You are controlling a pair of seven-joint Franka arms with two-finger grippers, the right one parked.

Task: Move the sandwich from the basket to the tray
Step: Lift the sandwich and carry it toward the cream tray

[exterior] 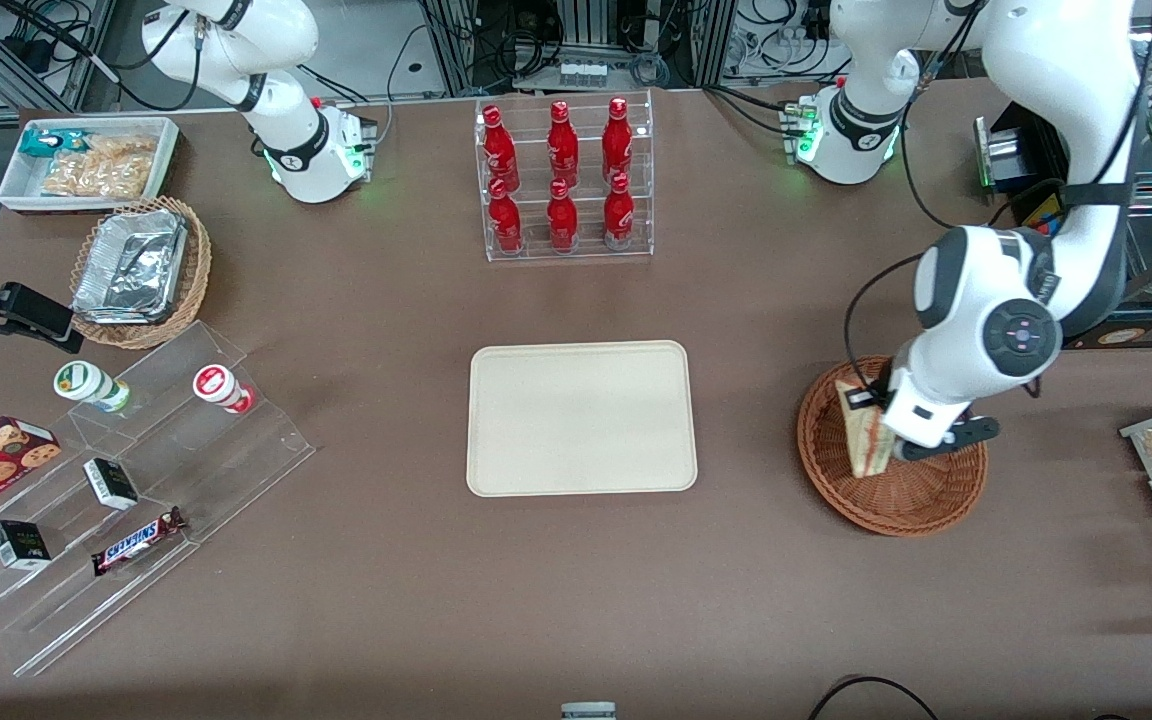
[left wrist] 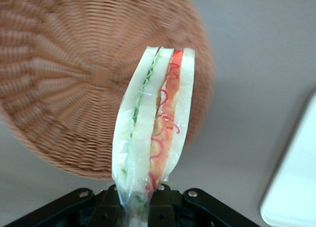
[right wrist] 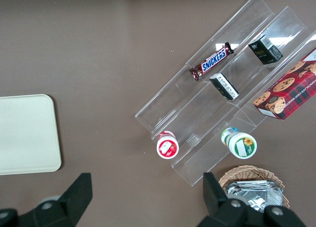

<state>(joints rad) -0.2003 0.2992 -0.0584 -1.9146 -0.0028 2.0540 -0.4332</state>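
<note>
Front view: left gripper point(exterior: 881, 425) above the reddish-brown wicker basket point(exterior: 911, 500), clamped on the plastic-wrapped sandwich point(exterior: 866, 432), wedge hanging on edge over the basket's bowl. Beige tray point(exterior: 581, 418) well apart from the gripper, toward the parked arm's end, bare.

Left wrist view: fingers point(left wrist: 163, 200) pinched together on the sandwich's point(left wrist: 153, 133) end, layered edge with green, yellow and red filling facing the camera. Basket point(left wrist: 74, 89) below the gripper point(left wrist: 136, 207), apart from the sandwich. Tray's rounded corner point(left wrist: 296, 187) near.
</note>
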